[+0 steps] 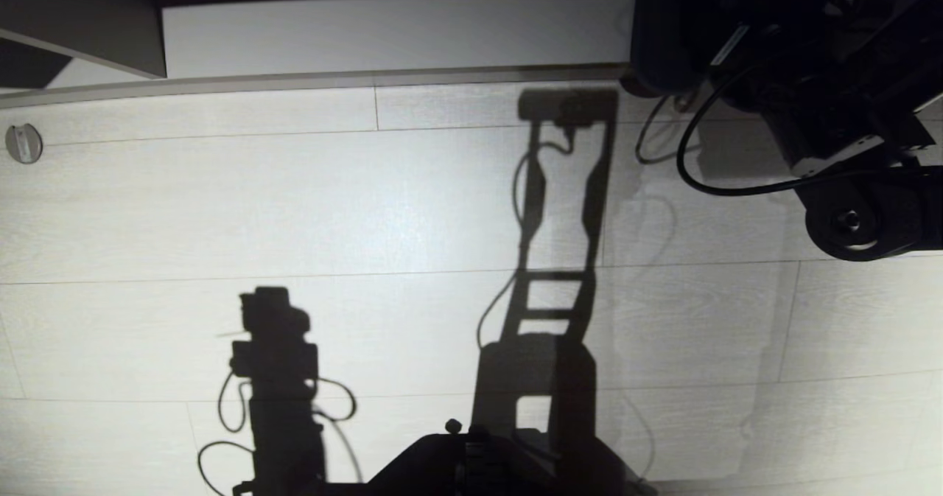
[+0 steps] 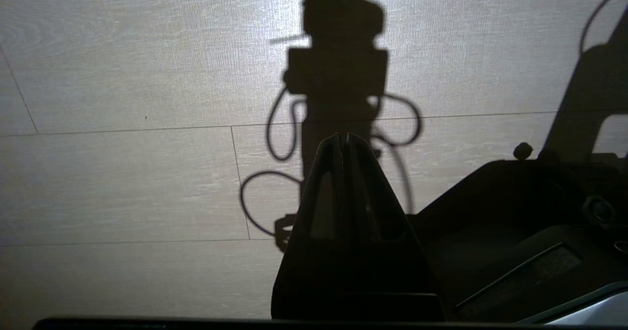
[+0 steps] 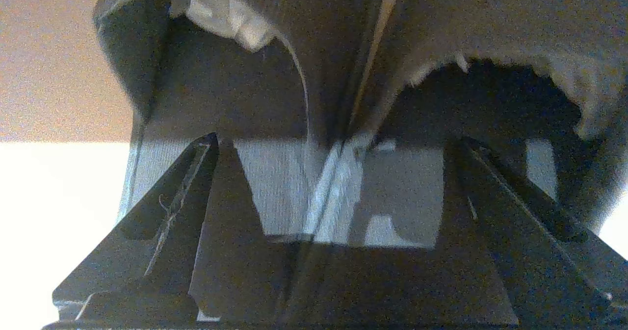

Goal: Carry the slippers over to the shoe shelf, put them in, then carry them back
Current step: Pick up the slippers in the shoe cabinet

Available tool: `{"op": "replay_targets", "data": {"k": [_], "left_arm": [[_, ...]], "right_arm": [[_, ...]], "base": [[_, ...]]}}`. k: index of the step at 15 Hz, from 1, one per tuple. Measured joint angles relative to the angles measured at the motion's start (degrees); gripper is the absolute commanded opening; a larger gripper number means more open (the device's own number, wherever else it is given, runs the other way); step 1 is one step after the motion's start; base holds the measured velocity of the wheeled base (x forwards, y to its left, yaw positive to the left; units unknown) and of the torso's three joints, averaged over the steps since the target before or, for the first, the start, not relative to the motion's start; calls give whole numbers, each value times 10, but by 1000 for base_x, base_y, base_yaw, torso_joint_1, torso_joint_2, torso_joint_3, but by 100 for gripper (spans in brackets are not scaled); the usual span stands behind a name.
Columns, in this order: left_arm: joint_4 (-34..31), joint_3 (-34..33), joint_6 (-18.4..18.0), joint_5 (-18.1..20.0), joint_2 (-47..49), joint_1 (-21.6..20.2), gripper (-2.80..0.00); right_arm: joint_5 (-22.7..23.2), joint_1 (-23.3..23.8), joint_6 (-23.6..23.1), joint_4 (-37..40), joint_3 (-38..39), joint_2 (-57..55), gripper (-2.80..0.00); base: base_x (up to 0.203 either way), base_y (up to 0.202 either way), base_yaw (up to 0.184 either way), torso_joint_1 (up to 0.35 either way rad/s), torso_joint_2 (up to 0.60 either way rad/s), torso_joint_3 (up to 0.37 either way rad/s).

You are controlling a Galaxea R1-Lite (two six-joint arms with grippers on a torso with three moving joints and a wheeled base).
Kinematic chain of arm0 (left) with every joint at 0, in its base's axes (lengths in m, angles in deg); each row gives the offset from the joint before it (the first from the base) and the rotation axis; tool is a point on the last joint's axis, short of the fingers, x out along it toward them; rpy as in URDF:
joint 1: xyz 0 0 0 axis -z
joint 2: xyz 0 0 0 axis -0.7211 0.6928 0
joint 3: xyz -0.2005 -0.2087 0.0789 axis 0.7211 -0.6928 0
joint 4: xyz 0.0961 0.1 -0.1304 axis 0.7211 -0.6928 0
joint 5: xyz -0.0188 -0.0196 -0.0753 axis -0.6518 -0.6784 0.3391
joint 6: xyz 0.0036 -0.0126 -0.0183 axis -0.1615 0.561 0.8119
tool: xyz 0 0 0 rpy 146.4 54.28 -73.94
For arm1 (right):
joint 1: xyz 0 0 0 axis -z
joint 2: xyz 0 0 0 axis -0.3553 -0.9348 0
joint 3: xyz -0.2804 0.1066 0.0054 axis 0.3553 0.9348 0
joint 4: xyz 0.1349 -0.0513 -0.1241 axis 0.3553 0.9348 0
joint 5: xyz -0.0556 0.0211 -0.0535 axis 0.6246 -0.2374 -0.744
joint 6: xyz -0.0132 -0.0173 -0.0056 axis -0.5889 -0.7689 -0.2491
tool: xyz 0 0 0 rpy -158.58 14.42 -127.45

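Observation:
The slippers (image 3: 343, 75) fill the right wrist view. They are two dark fabric slip-ons side by side, open heels toward the camera, with pale insoles (image 3: 274, 188). My right gripper (image 3: 338, 146) is open wide. One fingertip (image 3: 208, 148) stands over each slipper's heel opening, and the adjoining side walls rise untouched between them. The pair rests in the shoe shelf, whose pale base board (image 1: 398, 32) runs along the top of the head view. My right arm (image 1: 810, 113) reaches in at the upper right. My left gripper (image 2: 342, 138) hangs shut and empty over the floor.
Pale wood-plank floor (image 1: 295, 208) spreads in front of the shelf's front edge (image 1: 331, 81). A grey-brown panel (image 1: 81, 17) stands at the upper left, with a small round metal disc (image 1: 23, 143) on the floor below it. My dark base (image 1: 471, 466) sits at the bottom. Black cables (image 1: 692, 164) loop off the right arm.

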Motion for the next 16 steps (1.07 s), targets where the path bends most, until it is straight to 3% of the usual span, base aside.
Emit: {"op": "replay_targets", "data": {"k": [16], "left_arm": [[0, 0, 0, 0, 0, 0, -280]], "right_arm": [[5, 16, 1, 27, -134, -70, 0]], "base": [[0, 0, 0, 0, 0, 0]]}}
